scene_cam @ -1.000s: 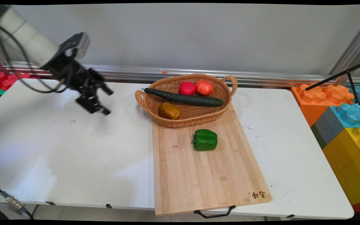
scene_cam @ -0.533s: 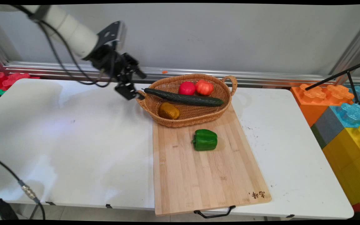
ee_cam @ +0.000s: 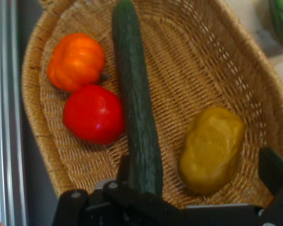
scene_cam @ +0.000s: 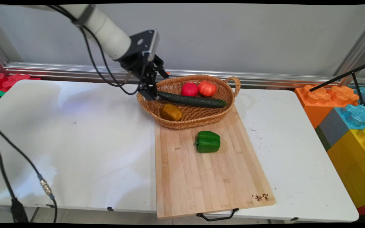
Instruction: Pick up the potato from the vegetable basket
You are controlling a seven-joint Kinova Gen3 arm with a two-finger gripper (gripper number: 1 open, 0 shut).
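My gripper (scene_cam: 155, 84) hangs open over the left end of a wicker basket (scene_cam: 198, 123), just above the tip of a long dark cucumber (scene_cam: 190, 100). In the hand view the cucumber (ee_cam: 137, 108) runs up the middle of the basket (ee_cam: 203, 56), its near end between my fingers (ee_cam: 272, 168). A brown potato (ee_cam: 212, 148) lies right of it, also within my gripper's (ee_cam: 198, 165) span. On the cucumber's other side rest a red tomato (ee_cam: 93, 114) and an orange tomato (ee_cam: 76, 61). Nothing is held.
The basket stands on the far end of a wooden cutting board (scene_cam: 208, 180), where a green bell pepper (scene_cam: 208, 142) lies. Big toy blocks (scene_cam: 347, 120) are stacked at the table's right; a metal rail (scene_cam: 59, 69) runs along the wall. Black cables (scene_cam: 8, 177) hang at the left.
My arm has swung right across the table, from open tabletop at the left to the basket's left end. The gripper stayed open; the vegetables have not moved.
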